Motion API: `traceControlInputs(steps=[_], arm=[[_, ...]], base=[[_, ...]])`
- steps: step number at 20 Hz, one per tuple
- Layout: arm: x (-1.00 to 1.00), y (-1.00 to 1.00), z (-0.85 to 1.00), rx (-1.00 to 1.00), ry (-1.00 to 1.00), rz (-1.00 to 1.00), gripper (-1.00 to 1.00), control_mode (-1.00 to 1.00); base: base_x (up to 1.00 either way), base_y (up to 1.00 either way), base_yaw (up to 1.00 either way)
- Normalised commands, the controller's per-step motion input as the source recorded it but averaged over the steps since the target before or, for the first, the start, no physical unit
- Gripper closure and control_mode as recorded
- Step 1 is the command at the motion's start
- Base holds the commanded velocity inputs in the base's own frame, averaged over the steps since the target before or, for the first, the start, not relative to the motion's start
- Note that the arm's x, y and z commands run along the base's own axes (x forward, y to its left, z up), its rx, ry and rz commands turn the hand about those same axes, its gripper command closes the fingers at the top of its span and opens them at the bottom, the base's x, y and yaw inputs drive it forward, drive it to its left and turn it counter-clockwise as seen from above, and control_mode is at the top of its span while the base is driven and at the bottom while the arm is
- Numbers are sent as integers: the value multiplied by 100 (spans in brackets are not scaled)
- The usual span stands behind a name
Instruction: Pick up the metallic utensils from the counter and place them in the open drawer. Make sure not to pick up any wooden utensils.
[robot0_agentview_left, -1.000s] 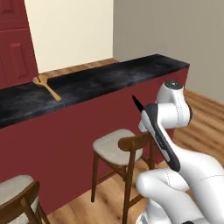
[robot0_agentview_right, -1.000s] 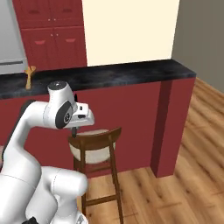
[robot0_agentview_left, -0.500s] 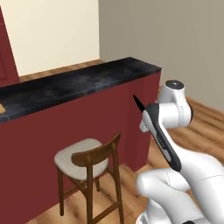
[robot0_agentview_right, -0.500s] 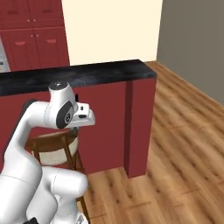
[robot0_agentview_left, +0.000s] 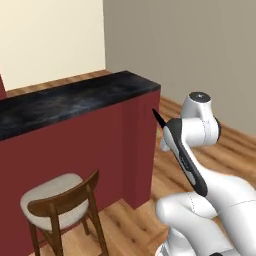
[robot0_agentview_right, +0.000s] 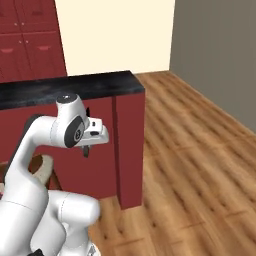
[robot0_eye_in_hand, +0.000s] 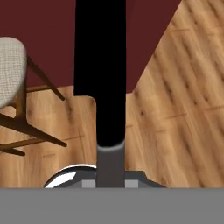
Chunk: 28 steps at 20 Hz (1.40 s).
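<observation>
Left base view: the arm is folded low in front of the counter, its hand off the counter's end corner, over the wood floor. A slim black knife sticks up and to the left out of the hand, its tip seen against the right edge of the red end panel. The grip itself is hidden behind the hand. The black stone top is glossy with faint grey veins. A stool with a pale seat stands against the red front, lower left.

Right base view: the fingers hang down under the hand as one dark stub, close together. A short dark piece of the knife shows above the hand, against the red panel. The hand is below counter height, just beside the end panel and not touching it. The stool seat peeks out behind the arm.

Hand view: the knife runs as a broad black bar from the bottom centre up to the top edge, with a grey section at its lower end. The fingers are nearly together, clamped on it. Behind it are the red panel, the floor and part of the stool at left.
</observation>
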Motion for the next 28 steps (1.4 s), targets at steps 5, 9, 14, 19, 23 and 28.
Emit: traceControlInputs(steps=[5, 9, 14, 19, 23, 28], arm=[[0, 0, 0, 0, 0, 0, 100, 100], [0, 0, 0, 0, 0, 0, 100, 100], [0, 0, 0, 0, 0, 0, 100, 100], [0, 0, 0, 0, 0, 0, 100, 100], [0, 0, 0, 0, 0, 0, 100, 100], [0, 0, 0, 0, 0, 0, 100, 100]], base=[[47, -70, 1], [56, -73, 2], [62, -66, 5], [56, -57, 17], [56, -49, 37], [88, -41, 46]])
